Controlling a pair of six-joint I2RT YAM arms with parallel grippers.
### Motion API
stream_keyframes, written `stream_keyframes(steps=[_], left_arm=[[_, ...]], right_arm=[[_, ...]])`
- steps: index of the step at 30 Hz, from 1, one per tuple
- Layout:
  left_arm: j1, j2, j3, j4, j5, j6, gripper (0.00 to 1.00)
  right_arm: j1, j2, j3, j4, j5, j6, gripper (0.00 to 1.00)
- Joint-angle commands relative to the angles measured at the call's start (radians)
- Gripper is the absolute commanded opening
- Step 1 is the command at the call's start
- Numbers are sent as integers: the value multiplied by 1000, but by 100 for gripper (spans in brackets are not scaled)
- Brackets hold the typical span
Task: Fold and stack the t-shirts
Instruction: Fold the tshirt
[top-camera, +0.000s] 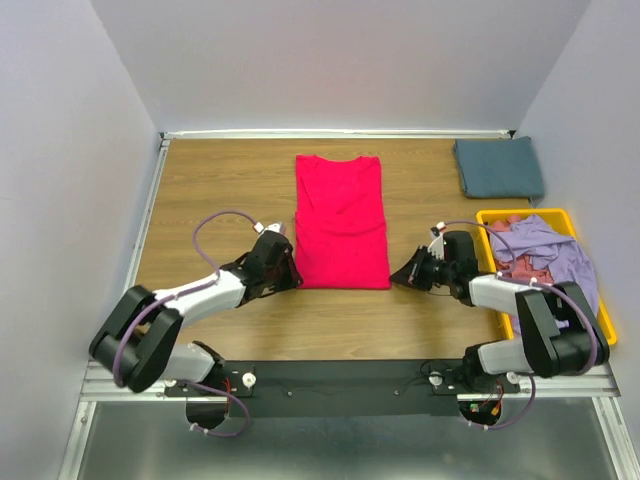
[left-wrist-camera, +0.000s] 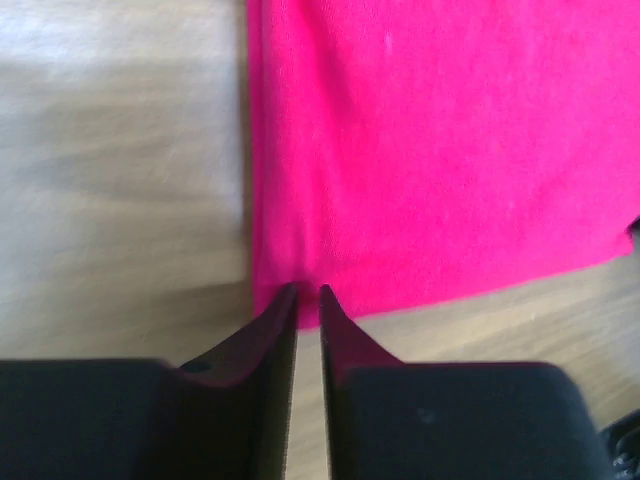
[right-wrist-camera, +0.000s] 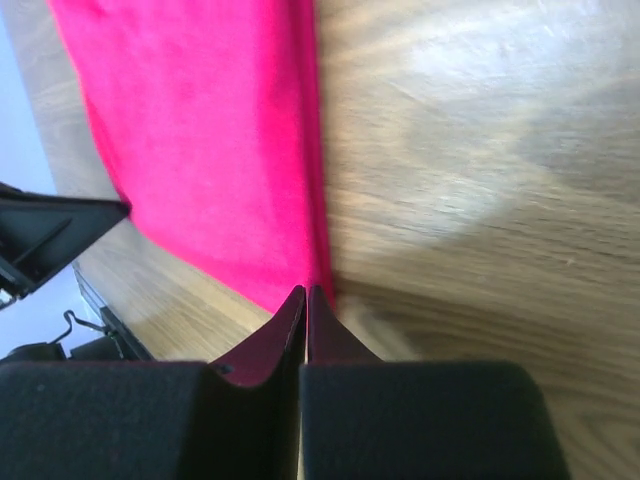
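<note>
The crimson-pink t-shirt (top-camera: 341, 220) lies flat in the middle of the table, folded into a long strip with its collar at the far end. My left gripper (top-camera: 291, 276) is at its near left corner. In the left wrist view the jaws (left-wrist-camera: 308, 292) stand a narrow slit apart with the hem (left-wrist-camera: 300, 275) between the tips. My right gripper (top-camera: 402, 277) is at the near right corner. In the right wrist view it (right-wrist-camera: 306, 292) is nearly closed on the shirt's edge (right-wrist-camera: 318, 250). A folded slate blue-grey shirt (top-camera: 498, 167) lies at the far right.
A yellow bin (top-camera: 605, 322) at the right edge holds a crumpled lavender shirt (top-camera: 548, 248) and a pinkish one (top-camera: 520, 272). The table's back rail (top-camera: 340, 133) and grey walls enclose the wooden top (top-camera: 220, 190).
</note>
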Motion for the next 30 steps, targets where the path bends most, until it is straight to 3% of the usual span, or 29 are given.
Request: stream_keyframes(steps=[1,5,9,12,16,20,25,30], left_arm=[[10,-131,3,-68,-75,-18,35],[50,-117,76,29,-75,45,50],[152,18,179,163,-20,137,52],[189,184,311,199,43,176,48],[238,406,482,200,89,196,31],[258,512,535,206,107,196,25],[321,566,518,206,121,142,22],[335,554,494,194,133,127,21]], right_arm=[[-8,-79,66,-85,38,-38,9],[-8,-10,218,-48,20,-23,11],[-8,189,360,67,-14,-6,11],[-8,303,492,111,-28,-9,11],[-8,506,618,145,-43,-10,11],[-25,632,690,157,-26,-19,11],[-83,732,694,162,-25,-27,10],[-96,702,678,121,-26,-81,12]])
